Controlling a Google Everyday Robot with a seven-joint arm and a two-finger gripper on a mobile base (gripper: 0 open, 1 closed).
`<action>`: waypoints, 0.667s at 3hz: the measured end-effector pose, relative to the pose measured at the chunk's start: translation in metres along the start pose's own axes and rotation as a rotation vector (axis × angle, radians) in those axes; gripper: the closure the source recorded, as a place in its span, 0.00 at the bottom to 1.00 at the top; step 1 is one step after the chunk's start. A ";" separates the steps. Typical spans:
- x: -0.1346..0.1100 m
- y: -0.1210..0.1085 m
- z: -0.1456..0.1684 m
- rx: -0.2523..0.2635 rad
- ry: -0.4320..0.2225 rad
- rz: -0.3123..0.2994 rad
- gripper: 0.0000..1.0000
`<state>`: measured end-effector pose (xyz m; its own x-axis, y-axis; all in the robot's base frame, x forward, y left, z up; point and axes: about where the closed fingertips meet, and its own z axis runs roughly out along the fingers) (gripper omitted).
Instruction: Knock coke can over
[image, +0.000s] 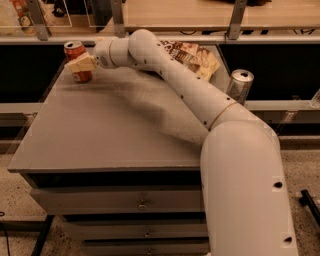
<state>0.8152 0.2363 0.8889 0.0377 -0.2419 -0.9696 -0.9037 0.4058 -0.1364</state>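
Note:
The red coke can (75, 52) with a silver top stands upright at the far left corner of the grey table (105, 135). My gripper (80, 64) is at the end of the white arm (175, 75), which reaches across the table from the right. The gripper sits in front of the can's middle and covers part of it. It looks to be touching the can.
A brown snack bag (194, 56) lies at the far right of the table behind the arm. A taller silver can (240, 85) stands on the table near its right edge. Drawers (115, 200) are below the tabletop. A shelf rail (175, 37) runs along the back.

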 end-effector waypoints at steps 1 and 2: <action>-0.003 0.004 -0.003 0.008 0.022 -0.017 0.31; -0.003 0.007 -0.001 0.008 0.051 -0.023 0.55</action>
<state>0.8080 0.2388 0.8914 0.0365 -0.2957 -0.9546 -0.8996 0.4062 -0.1603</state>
